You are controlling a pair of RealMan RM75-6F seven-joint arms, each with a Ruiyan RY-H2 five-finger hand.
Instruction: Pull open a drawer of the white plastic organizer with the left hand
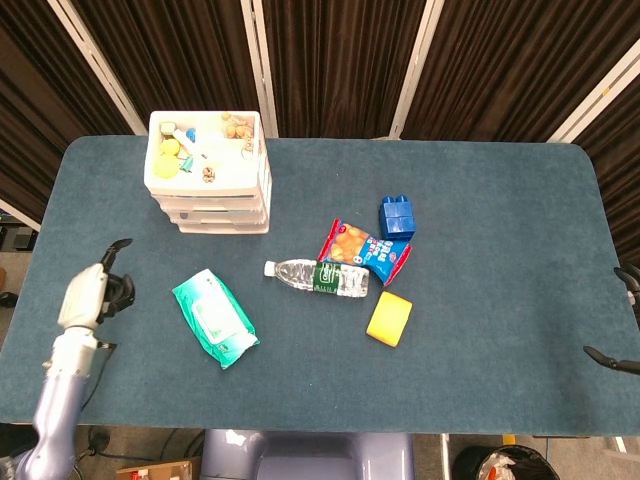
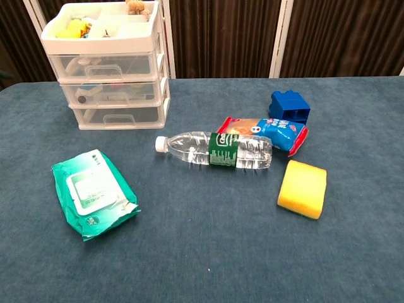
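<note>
white plastic organizer (image 2: 107, 69) | three stacked drawers, all closed | upright, table's far-left corner

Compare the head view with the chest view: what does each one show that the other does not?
Only the head view shows the left hand over the table's left edge, and fingers of the right hand at the right edge. Only the chest view shows the white organizer's three closed drawer fronts. Both show the wipes pack, bottle, snack bag, blue block and sponge.
</note>
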